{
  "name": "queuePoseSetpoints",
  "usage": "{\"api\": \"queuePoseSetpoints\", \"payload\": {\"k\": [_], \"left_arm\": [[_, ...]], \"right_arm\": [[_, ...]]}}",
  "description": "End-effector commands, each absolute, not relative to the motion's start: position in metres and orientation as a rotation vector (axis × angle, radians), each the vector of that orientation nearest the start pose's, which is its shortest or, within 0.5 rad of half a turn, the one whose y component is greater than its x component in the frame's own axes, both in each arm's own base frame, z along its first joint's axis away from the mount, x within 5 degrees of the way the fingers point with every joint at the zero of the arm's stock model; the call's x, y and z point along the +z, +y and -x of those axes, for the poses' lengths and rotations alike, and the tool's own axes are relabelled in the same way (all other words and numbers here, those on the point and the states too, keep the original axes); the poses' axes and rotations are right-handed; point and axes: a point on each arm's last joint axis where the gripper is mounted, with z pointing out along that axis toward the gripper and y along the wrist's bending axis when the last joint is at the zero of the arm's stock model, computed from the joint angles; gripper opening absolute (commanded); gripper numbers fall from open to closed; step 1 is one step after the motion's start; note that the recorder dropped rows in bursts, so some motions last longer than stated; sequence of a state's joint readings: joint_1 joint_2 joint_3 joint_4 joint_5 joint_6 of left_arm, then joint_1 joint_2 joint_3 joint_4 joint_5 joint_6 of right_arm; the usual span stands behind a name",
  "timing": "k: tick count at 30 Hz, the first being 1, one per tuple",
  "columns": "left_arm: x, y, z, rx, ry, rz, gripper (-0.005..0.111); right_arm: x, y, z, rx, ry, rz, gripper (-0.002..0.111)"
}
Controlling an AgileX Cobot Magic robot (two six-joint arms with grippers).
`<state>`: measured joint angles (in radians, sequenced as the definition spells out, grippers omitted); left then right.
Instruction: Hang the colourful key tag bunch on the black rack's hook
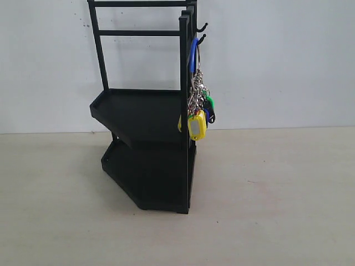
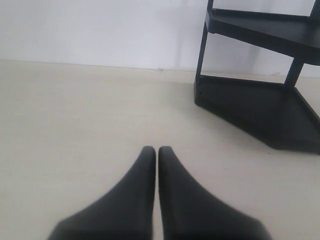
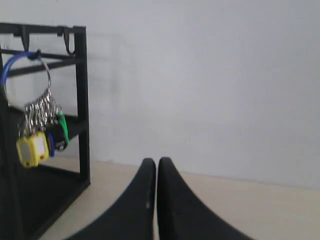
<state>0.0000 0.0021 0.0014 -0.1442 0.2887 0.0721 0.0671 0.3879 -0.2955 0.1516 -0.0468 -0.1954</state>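
The colourful key tag bunch (image 1: 197,113) hangs by its blue-sleeved ring from the hook (image 1: 201,39), the lower of two prongs on the black rack (image 1: 147,144). The right wrist view shows the bunch (image 3: 37,135) dangling from its ring on the rack (image 3: 80,100), well away from my right gripper (image 3: 153,162), which is shut on nothing. My left gripper (image 2: 153,150) is shut and empty too, low over the table with the rack's lower shelves (image 2: 260,107) ahead of it. Neither gripper shows in the exterior view.
The identical upper prong (image 1: 202,27) is bare. A white wall (image 1: 277,61) stands right behind the rack. Pale tabletop (image 1: 266,210) stretches in front and to both sides of the rack.
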Motion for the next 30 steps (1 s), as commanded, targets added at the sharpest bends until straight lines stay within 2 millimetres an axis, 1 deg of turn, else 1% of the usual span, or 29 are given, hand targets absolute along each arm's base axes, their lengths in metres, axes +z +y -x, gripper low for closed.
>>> {"api": "queuePoseSetpoints", "payload": {"k": [1, 3, 5, 6, 8, 16, 22, 23, 30], "left_arm": [[0.188, -0.004, -0.055, -0.079, 1.766, 0.023, 0.004], [0.188, -0.004, -0.055, -0.079, 1.766, 0.023, 0.004], [0.188, -0.004, -0.055, -0.079, 1.766, 0.023, 0.004], [0.188, -0.004, -0.055, -0.079, 1.766, 0.023, 0.004], [0.188, -0.004, -0.055, -0.079, 1.766, 0.023, 0.004], [0.188, -0.004, -0.055, -0.079, 1.766, 0.023, 0.004], [0.188, -0.004, -0.055, -0.079, 1.766, 0.023, 0.004], [0.188, -0.004, -0.055, -0.079, 1.766, 0.023, 0.004], [0.188, -0.004, -0.055, -0.079, 1.766, 0.023, 0.004]], "right_arm": [[0.232, 0.003, -0.076, 0.024, 1.551, 0.047, 0.001], [0.210, 0.003, -0.072, 0.068, 1.586, -0.001, 0.001], [0.208, 0.003, -0.071, 0.102, 1.590, -0.034, 0.001], [0.201, 0.005, -0.070, 0.110, 1.672, -0.015, 0.001], [0.195, 0.006, -0.069, 0.101, 1.733, 0.017, 0.001], [0.188, 0.008, -0.065, 0.099, 1.803, 0.055, 0.001], [0.187, 0.009, -0.055, 0.101, 1.771, 0.088, 0.001], [0.185, 0.009, -0.054, 0.105, 1.790, 0.093, 0.001], [0.183, 0.009, -0.053, 0.116, 1.815, 0.085, 0.001]]}}
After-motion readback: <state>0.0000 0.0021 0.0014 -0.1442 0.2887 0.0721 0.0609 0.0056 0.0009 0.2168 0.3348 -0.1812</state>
